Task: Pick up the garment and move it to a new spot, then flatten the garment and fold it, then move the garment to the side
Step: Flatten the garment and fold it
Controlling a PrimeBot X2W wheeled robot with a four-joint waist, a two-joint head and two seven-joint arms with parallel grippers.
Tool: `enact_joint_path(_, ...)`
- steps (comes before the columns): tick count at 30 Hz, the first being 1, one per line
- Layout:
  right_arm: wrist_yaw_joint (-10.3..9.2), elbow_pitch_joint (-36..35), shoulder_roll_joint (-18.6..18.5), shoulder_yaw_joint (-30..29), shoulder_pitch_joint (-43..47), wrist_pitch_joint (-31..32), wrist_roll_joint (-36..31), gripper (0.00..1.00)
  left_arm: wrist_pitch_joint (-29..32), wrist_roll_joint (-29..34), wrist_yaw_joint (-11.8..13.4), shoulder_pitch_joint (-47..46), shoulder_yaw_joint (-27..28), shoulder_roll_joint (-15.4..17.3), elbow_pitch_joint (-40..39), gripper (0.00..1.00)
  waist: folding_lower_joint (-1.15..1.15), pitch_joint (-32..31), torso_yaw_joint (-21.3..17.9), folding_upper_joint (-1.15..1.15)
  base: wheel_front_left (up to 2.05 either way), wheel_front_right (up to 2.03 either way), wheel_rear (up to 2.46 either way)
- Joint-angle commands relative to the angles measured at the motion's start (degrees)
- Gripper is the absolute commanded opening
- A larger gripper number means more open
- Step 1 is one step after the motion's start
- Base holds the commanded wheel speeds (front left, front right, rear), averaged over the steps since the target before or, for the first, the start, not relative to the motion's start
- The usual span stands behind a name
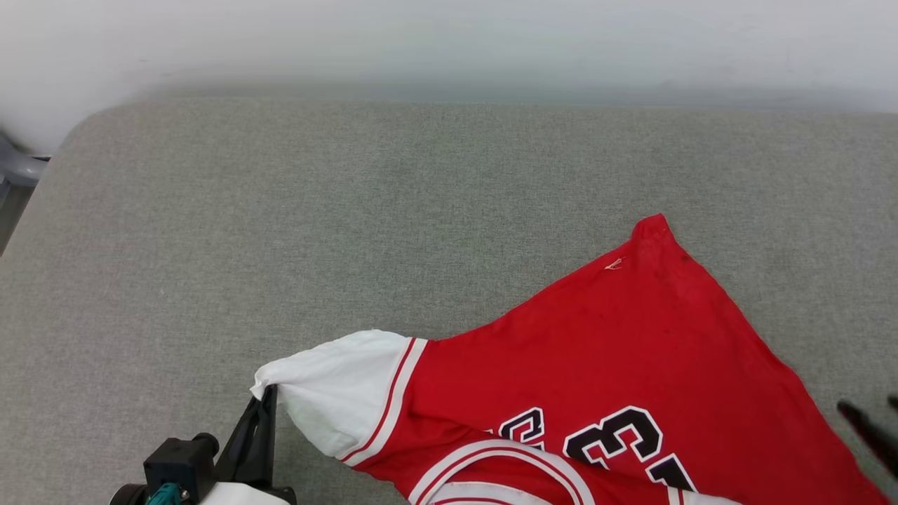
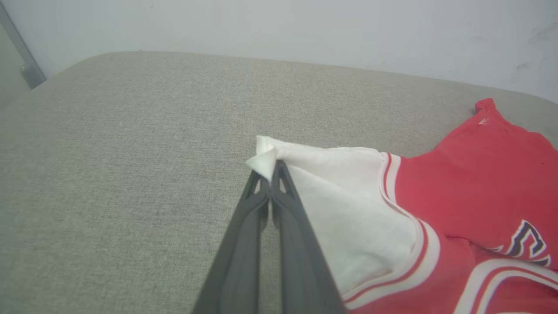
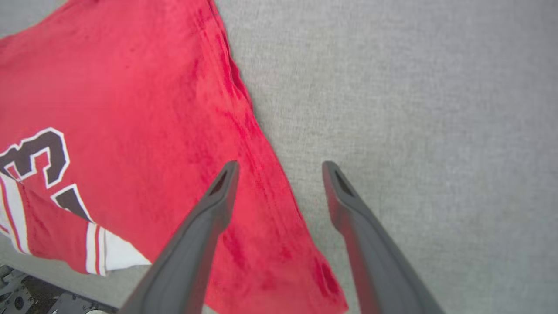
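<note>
The garment (image 1: 617, 351) is a red T-shirt with white sleeve ends, stripe trim and black-and-white numerals, lying spread on the grey cushion at the lower right of the head view. My left gripper (image 1: 270, 393) is shut on the tip of its white sleeve (image 2: 263, 163), pinched between the two dark fingers. Over the garment's side edge (image 3: 261, 174) hovers my right gripper (image 3: 279, 168), fingers apart with nothing between them, one above the red cloth and one above bare cushion. Its dark fingers (image 1: 870, 428) show blurred at the head view's right edge.
The grey fabric cushion (image 1: 351, 210) stretches wide to the left and behind the garment, ending at a pale wall (image 1: 449, 42). A grey object (image 1: 14, 175) stands past the cushion's left corner. Below the near edge, dark machine parts (image 3: 26, 296) appear.
</note>
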Motion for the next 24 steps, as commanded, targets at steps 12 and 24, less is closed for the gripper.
enact_joint_path(12, -0.05, -11.8, -4.9, 4.0, -18.0, 8.4, -3.7, 1.0, -0.3, 0.9, -0.2, -3.4, -1.4, -0.1, -1.7, 0.0, 0.0, 4.1, 2.7, 0.0, 0.0, 0.0, 0.0)
enact_joint_path(24, -0.05, 0.6, -6.5, 24.3, -43.0, 22.0, -5.9, 1.0, -1.3, 1.9, -1.4, -9.2, -3.7, -2.3, -1.3, 0.0, 0.0, 11.0, 7.0, 0.0, 0.0, 0.0, 0.0)
